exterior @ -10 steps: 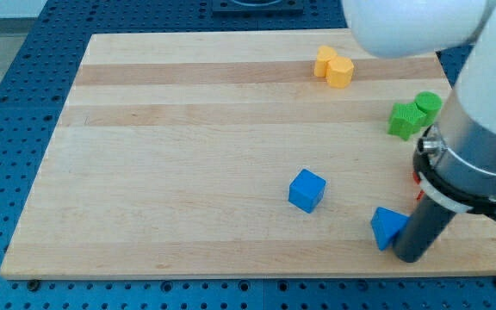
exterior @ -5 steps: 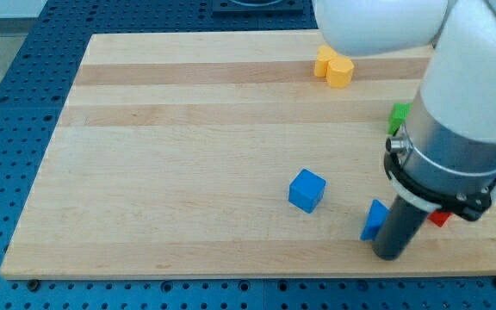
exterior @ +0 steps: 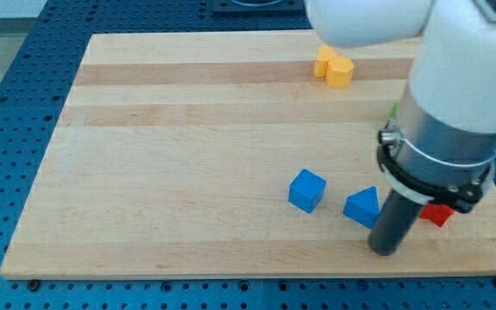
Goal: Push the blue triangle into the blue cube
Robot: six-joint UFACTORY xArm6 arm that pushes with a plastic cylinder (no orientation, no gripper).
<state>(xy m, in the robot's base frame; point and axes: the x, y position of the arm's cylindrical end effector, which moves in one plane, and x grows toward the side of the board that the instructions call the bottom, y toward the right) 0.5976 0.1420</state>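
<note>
The blue cube sits on the wooden board below the middle, toward the view's right. The blue triangle lies just to its right with a small gap between them. My tip is at the triangle's lower right side, touching or almost touching it. The rod rises from there into the big grey and white arm that covers the view's right.
Two yellow blocks sit together near the board's top edge. A red block shows just right of the rod. A sliver of a green block shows at the arm's left edge. The board's bottom edge is close below my tip.
My tip has moved to the view's left and pushed the blue triangle leftward, turning it, so it now lies close to the blue cube. The arm now hides most of the green blocks.
</note>
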